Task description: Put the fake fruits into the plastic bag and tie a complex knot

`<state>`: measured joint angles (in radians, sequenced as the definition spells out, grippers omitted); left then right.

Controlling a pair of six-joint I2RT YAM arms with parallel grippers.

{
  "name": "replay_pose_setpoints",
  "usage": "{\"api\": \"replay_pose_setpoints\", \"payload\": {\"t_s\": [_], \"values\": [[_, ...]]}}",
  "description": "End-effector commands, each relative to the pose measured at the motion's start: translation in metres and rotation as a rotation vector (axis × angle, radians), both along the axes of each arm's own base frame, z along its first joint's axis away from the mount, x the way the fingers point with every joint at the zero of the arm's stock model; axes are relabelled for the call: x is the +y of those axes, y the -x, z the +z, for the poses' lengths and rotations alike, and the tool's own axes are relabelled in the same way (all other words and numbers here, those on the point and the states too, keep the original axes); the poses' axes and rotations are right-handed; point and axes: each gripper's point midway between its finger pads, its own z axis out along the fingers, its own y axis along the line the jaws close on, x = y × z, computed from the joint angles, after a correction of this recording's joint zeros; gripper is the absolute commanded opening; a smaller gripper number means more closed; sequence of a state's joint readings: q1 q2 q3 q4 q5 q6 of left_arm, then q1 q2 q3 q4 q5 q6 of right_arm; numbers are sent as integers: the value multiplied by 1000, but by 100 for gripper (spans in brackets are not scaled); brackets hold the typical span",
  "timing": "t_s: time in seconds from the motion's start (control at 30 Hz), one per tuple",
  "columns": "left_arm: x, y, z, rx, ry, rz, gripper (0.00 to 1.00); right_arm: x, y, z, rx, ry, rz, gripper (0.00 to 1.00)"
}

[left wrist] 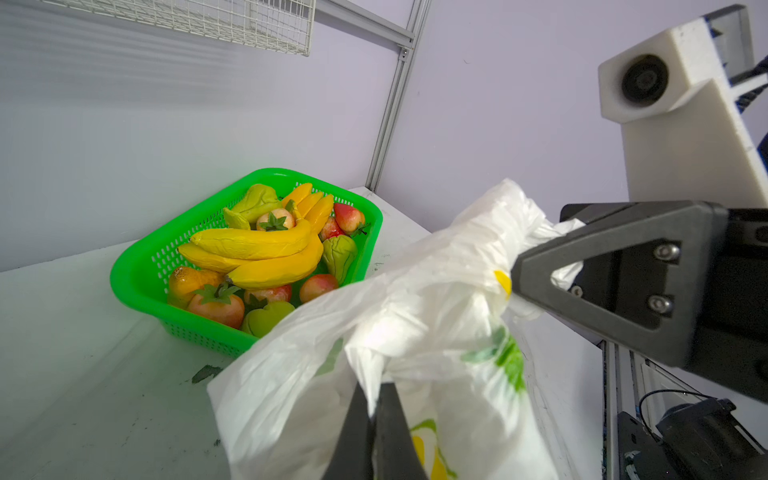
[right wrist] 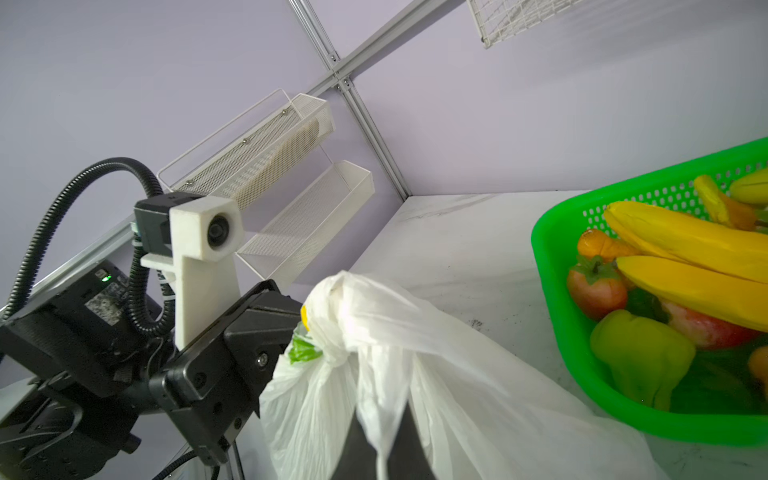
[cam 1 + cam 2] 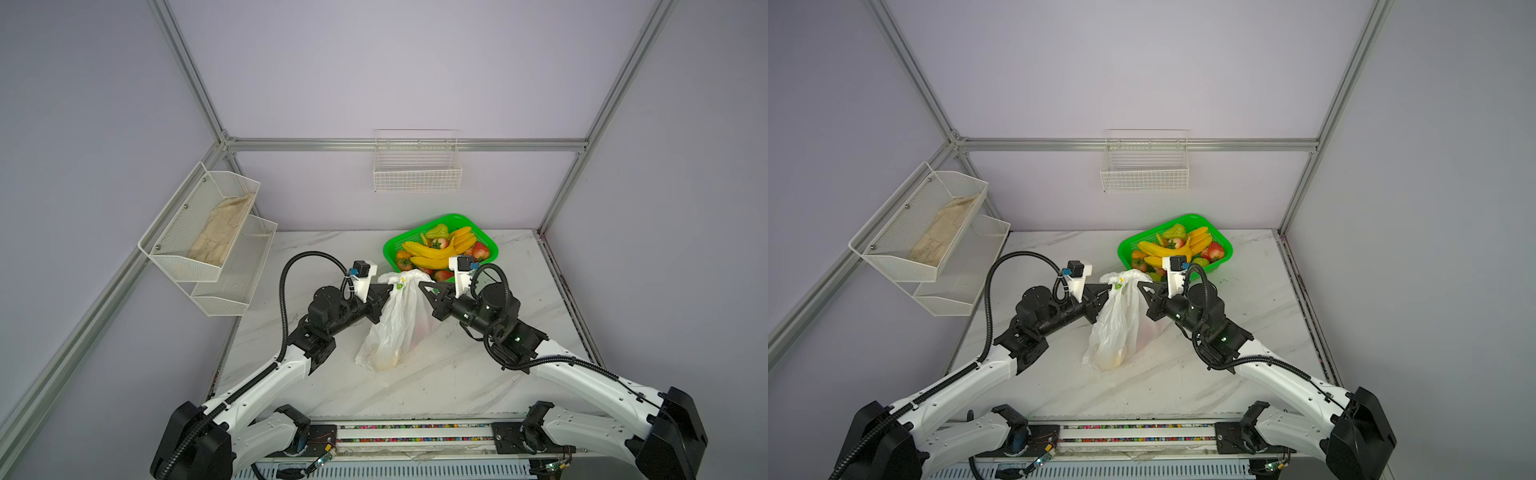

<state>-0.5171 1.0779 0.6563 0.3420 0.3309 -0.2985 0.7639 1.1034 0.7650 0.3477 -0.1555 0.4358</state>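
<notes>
The plastic bag is thin, crinkled, semi-translucent film. The fake fruits look like smooth painted plastic, in a glossy perforated green plastic basket. The tabletop is smooth, marble-patterned.

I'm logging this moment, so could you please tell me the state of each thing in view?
bag: top bunched, bottom on the table, held from both sides.
left pincer: shut on bag.
right pincer: shut on bag.
basket: upright, full of fruits.
cloth: lying in the upper shelf.
</notes>
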Motion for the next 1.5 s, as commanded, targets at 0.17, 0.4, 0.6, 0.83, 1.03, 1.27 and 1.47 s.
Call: {"api": "replay_pose_setpoints", "payload": {"t_s": [0.17,0.4,0.6,0.83,1.03,1.27,1.47], "values": [[33,-3,10,31,53,174,0,-45,-13,-54,68,224,-156,0],[51,-6,0,97,73,261,0,-64,-25,-80,119,303,-181,0],[79,-18,-30,187,43,405,0,-72,-30,-106,183,326,-170,0],[129,-26,-73,293,56,602,0,-108,-43,-144,296,310,-214,0],[94,-27,-60,277,103,412,0,-75,-45,-149,299,274,-116,0],[74,-16,-34,207,219,269,16,-72,-43,-149,280,265,-103,0],[62,-11,-15,188,284,184,55,-71,-42,-149,272,266,-94,0]]}}
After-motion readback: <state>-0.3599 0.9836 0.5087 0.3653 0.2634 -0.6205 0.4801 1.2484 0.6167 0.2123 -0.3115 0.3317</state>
